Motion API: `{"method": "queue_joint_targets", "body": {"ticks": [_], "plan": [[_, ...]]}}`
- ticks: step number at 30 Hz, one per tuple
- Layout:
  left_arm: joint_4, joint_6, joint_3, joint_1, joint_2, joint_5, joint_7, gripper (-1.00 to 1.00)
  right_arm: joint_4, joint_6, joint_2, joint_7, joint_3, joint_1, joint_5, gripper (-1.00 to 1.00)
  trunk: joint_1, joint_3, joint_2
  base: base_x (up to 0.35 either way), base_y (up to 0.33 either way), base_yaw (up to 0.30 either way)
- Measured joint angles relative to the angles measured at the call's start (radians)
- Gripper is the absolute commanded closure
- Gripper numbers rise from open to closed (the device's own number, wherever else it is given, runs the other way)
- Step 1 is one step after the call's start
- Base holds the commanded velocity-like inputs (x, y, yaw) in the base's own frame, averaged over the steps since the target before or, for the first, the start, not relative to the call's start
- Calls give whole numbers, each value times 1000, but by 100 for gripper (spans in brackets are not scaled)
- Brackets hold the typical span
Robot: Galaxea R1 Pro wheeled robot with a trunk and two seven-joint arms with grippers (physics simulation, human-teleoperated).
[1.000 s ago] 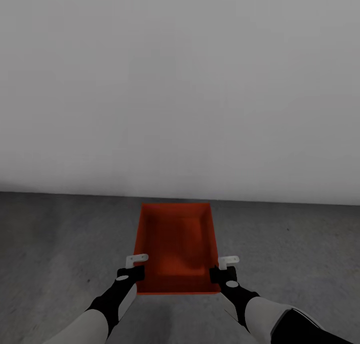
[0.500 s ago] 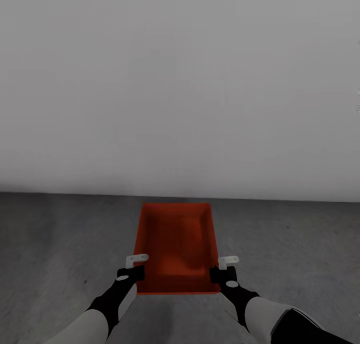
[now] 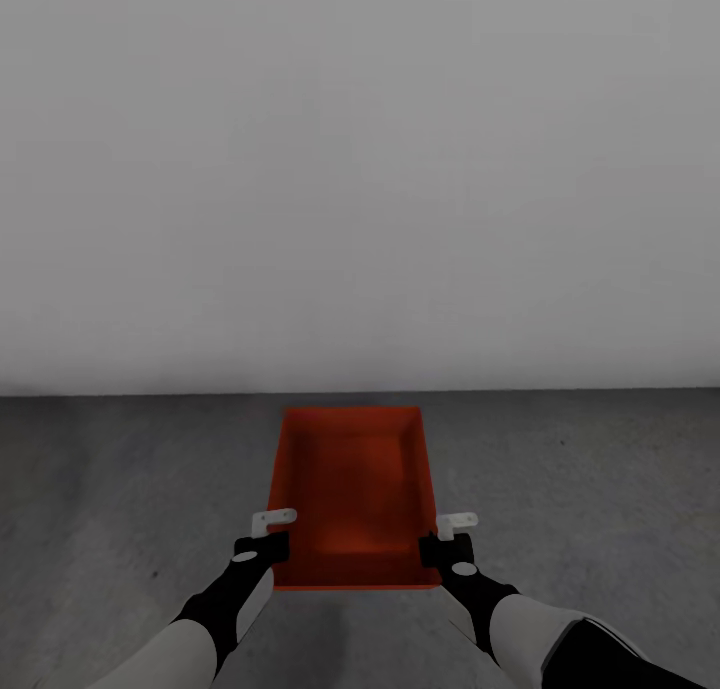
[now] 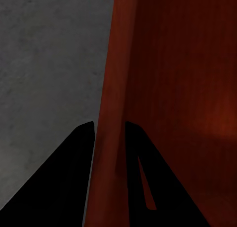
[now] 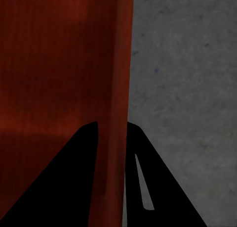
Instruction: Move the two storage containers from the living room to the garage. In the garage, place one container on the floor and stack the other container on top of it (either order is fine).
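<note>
One orange-red open-top storage container hangs in front of me above the dark grey garage floor, its long side pointing at the wall. My left gripper is shut on its left wall near the closer end, and my right gripper is shut on its right wall opposite. In the left wrist view the thin red wall runs between the two black fingers. The right wrist view has the other wall pinched between its fingers the same way. The bin is empty inside.
A plain white wall stands straight ahead, meeting the concrete just beyond the bin's far end. Bare mottled concrete spreads to both sides of the bin, as seen beside it in the wrist views.
The floor-wall line has levelled and the floor's specks have slid, so the camera has turned slightly. The bin and both grippers keep the same place in the picture.
</note>
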Motion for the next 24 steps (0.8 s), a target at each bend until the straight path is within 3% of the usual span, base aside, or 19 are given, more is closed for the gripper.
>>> {"method": "queue_joint_targets", "body": {"ticks": [24], "plan": [[0, 0, 1, 0, 0, -1, 0, 100, 0, 0, 0, 0, 0, 0, 0, 100, 92, -75, -168, 0, 0, 0]]}}
